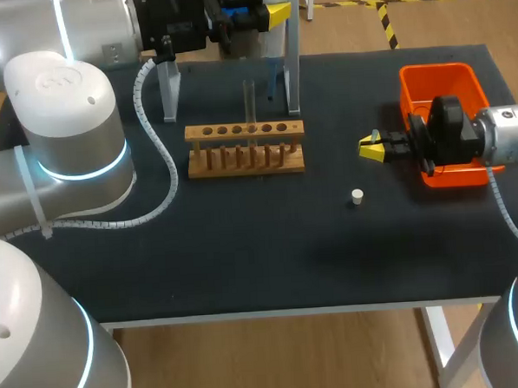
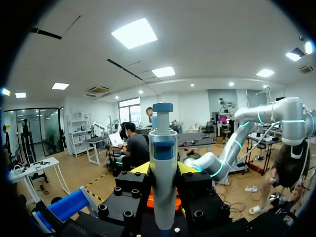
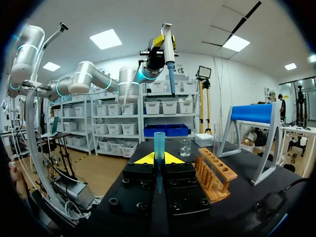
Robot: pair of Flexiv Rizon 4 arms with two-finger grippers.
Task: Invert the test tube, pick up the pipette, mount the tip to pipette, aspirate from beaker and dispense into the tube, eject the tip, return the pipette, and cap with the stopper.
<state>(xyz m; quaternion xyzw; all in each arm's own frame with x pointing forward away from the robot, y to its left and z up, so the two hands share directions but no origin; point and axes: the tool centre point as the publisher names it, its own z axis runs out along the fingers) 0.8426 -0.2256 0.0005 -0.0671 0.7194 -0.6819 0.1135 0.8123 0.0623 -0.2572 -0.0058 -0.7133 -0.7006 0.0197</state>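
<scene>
My left gripper (image 2: pixel 163 173) is closed on the pipette (image 2: pixel 163 148) and holds it raised, point down, above the bench's far edge. My right gripper (image 3: pixel 159 159) pinches a blue tip (image 3: pixel 159 143) upright between its fingers, near the bench's right edge and just beside the orange bin (image 1: pixel 435 68). The test tube (image 1: pixel 250 103) stands in the wooden rack (image 1: pixel 246 164), mid-bench toward the far edge. The white stopper (image 1: pixel 356 197) lies on the bench (image 1: pixel 245 264), nearer the front than the rack. The beaker (image 3: pixel 185 147) sits well ahead of my right gripper.
</scene>
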